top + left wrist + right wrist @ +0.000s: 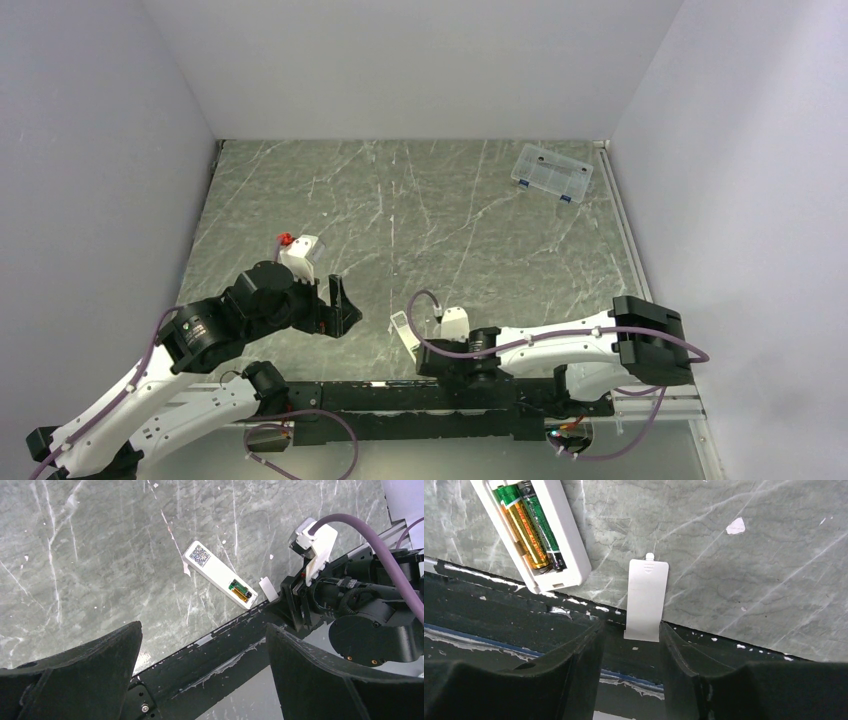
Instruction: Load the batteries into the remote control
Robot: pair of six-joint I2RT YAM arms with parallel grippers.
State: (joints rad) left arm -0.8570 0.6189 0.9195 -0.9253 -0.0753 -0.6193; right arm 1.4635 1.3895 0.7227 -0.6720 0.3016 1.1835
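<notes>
A grey-green marbled table between white walls carries the remote control near its front edge, back side up. The gold and green batteries lie side by side in its recess. Just beside it lies a small white cover, its near end between the partly spread fingers of the right gripper. The left gripper hangs above the table with its fingers spread wide, and a clear box sits far off at the right.
</notes>
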